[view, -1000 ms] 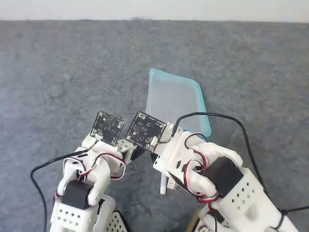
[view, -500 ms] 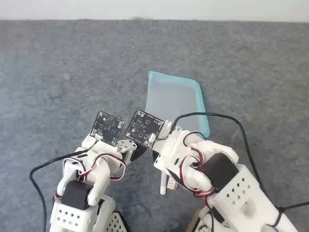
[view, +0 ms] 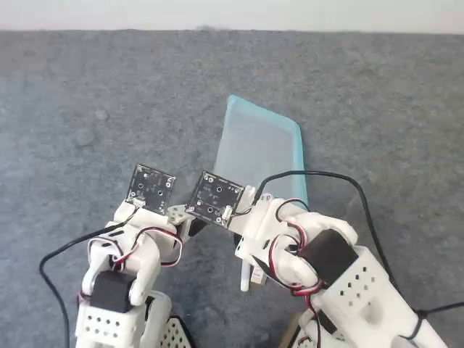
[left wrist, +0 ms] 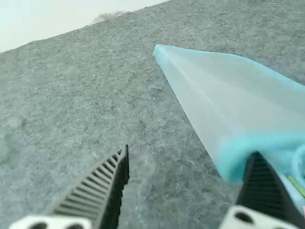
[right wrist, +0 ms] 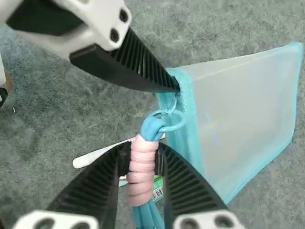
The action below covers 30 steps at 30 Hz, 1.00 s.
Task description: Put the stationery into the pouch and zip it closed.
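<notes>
The pouch (view: 262,152) is translucent with teal edges and lies on the grey cloth ahead of both arms. My right gripper (right wrist: 140,148) is shut on the pink-wrapped zipper pull (right wrist: 139,174), which hangs from a teal ring at the pouch's near corner (right wrist: 183,93). My left gripper (left wrist: 189,153) stands open and wide, with one finger (left wrist: 259,183) resting against that same near end of the pouch (left wrist: 228,107). This finger (right wrist: 125,64) also shows in the right wrist view, touching the pouch's corner. A green-labelled item (right wrist: 157,192) shows near the pouch's mouth, mostly hidden.
A thin white stick (right wrist: 97,154) lies on the cloth beside the pouch's near end. The grey cloth (view: 87,101) spreads open to the left, right and far side. A pale wall edge (view: 232,14) runs along the back.
The pouch has swung a little, its far corner shifting away and to the right. The left arm's wrist has drawn back to the left, and the right arm has pulled slightly nearer.
</notes>
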Available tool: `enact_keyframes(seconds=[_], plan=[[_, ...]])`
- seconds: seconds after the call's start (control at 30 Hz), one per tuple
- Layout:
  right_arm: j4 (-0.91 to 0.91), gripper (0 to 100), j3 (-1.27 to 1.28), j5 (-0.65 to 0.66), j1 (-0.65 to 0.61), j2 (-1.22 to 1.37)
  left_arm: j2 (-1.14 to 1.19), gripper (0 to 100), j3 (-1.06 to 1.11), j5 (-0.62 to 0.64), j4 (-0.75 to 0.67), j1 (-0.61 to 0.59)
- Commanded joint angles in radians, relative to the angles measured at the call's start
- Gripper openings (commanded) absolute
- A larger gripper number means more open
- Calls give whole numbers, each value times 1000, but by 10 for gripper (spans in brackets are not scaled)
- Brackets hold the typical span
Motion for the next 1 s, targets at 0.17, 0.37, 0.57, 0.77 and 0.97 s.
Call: enact_keyframes(seconds=[0.17, 0.37, 0.57, 0.77, 0.97], plan=[[19, 7, -38, 32, 12, 15, -14, 360, -39, -21, -31, -9], [77, 7, -98, 35, 8, 1, -11, 343, -16, -25, -38, -9], [113, 7, -130, 38, 5, 1, -8, 328, 22, -25, -97, -5], [113, 7, -132, 38, 5, 1, -8, 295, 41, -18, -101, 0], [111, 7, -126, 38, 5, 1, -15, 122, 93, -23, -169, 28]])
